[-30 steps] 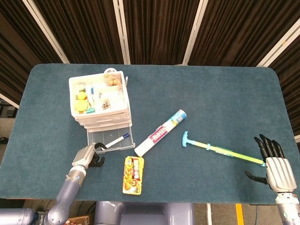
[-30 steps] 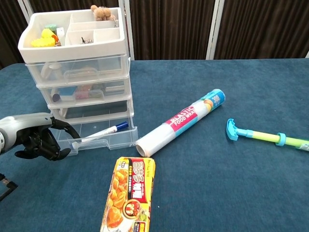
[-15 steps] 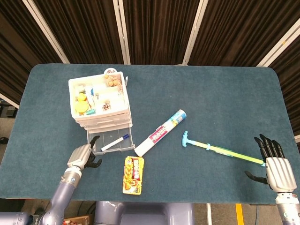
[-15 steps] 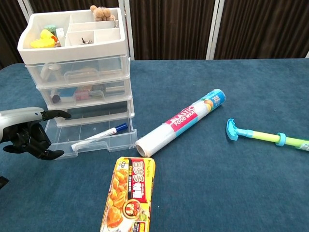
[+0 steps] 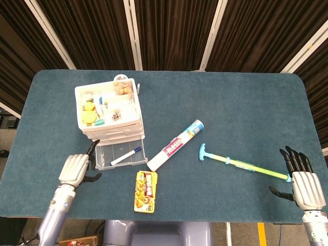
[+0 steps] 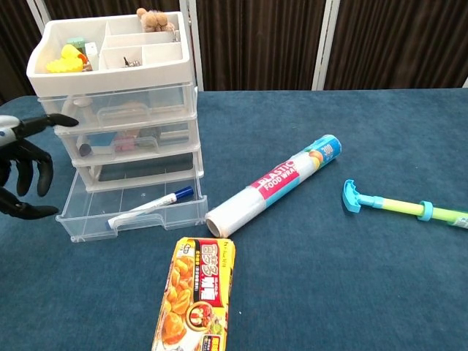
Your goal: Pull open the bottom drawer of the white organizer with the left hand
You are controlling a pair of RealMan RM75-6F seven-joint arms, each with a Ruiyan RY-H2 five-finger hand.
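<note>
The white organizer [image 5: 108, 110] [image 6: 115, 77] stands at the table's left, its top tray full of small items. Its clear bottom drawer [image 5: 119, 154] [image 6: 131, 207] is pulled out toward me and holds a blue-capped marker [image 5: 126, 155] [image 6: 151, 202]. My left hand [image 5: 75, 169] [image 6: 20, 167] hovers left of the drawer, apart from it, fingers spread and holding nothing. My right hand [image 5: 301, 180] hovers over the table's front right with its fingers apart, empty, just past the end of the toy stick.
A roll of plastic wrap [image 5: 176, 145] [image 6: 276, 183] lies diagonally right of the drawer. A yellow snack box [image 5: 145, 191] [image 6: 195, 295] lies in front of it. A teal and yellow toy stick [image 5: 237, 164] [image 6: 402, 205] lies toward the right.
My left hand let go of the drawer front, opened its fingers and drew back to the left. The drawer slid slightly further out. The right hand has barely moved.
</note>
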